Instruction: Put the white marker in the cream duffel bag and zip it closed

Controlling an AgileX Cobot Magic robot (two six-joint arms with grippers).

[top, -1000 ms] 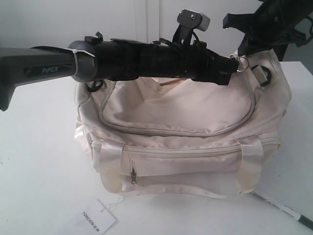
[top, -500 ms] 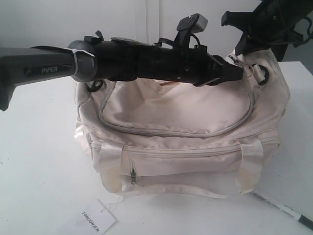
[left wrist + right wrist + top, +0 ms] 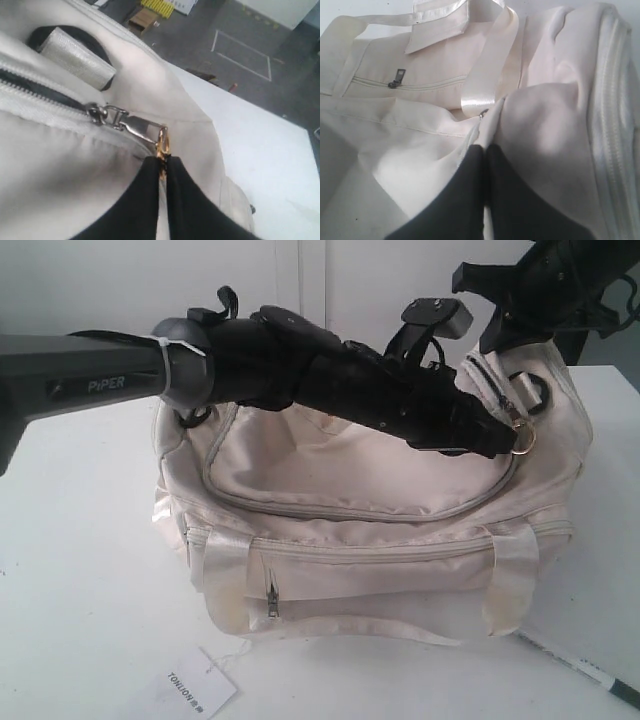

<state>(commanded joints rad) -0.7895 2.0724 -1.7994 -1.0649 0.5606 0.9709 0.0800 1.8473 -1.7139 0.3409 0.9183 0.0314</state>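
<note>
left hand [image 3: 508, 440] dipped, clamping ring pull [image 3: 524, 436]; right hand [image 3: 484, 148] closed at bag [image 3: 380, 490]; marker [image 3: 572, 663] diagonal, dark tip right.

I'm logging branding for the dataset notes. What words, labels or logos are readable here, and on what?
"PiPER": on the grey link of the left arm.
"TONLION": on the small white paper tag in front of the cream fabric duffel bag.
Smaller print beside it: too blurred to read.
</note>
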